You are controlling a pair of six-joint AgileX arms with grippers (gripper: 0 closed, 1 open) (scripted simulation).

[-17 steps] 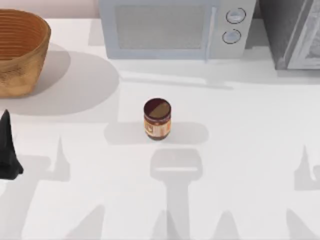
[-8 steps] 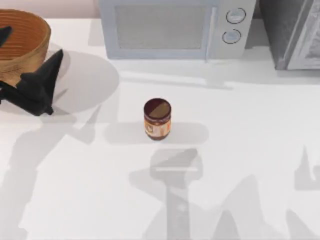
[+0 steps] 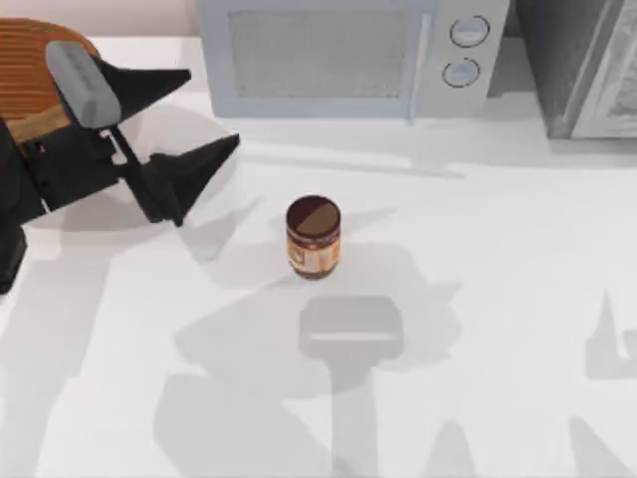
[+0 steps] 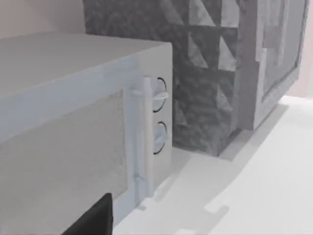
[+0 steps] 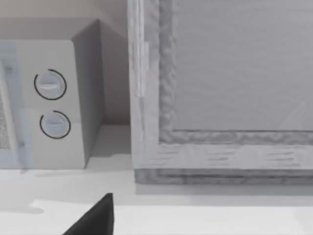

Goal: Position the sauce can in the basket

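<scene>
My left gripper hangs spread and empty at the table's left, near the sauce can, which stands upright mid-table; the basket sits partly hidden beneath my arm; a low sweep would probably topple the can.

Bright, even light w/ no glare. Soft grey arm shadows lay across the white table; sauce can cast a faint one sideways. Wrist views were slightly soft, no edge distortion.
</scene>
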